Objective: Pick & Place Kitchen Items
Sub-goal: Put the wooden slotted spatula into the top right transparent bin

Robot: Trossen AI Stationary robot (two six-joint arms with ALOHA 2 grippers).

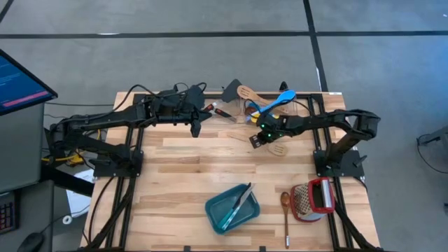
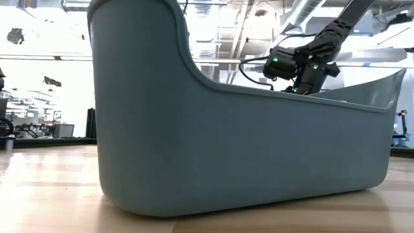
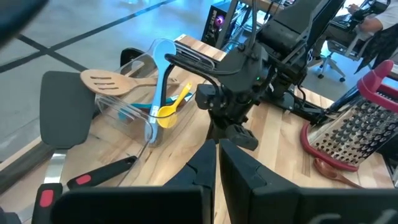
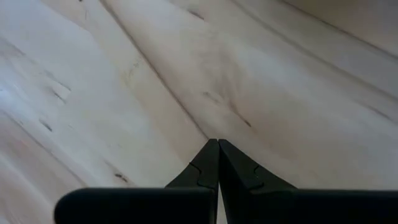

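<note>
**Both hands closed and empty near the utensil holder**

The kitchen items stand mostly in a clear holder (image 3: 127,109) at the far edge of the desk (image 1: 182,175). In it show a blue spoon (image 1: 278,102), a yellow spoon (image 3: 171,107) and one pale slotted wooden spatula (image 1: 246,92). A black spatula (image 3: 65,109) with a red-marked handle lies beside the holder. A second pale slotted spatula (image 1: 278,149) lies on the desk under the right arm. One brown wooden spoon (image 1: 285,210) lies near the front edge, between a teal bin (image 1: 217,210), which holds one slim utensil (image 1: 238,203), and a red-handled grater (image 1: 311,199).

The left hand (image 1: 197,130) hangs just left of the holder, fingers pressed together, holding nothing. The right hand (image 1: 256,140) hovers low over bare wood just in front of the holder, its fingertips (image 4: 214,163) meeting, likewise empty.

These utensils look light and stiff; the plastic spoons are probably smooth and liable to slip, the wooden ones easier to grip. A hold across the handle near mid-length seems best, as the broad heads would likely tip or twist.
</note>
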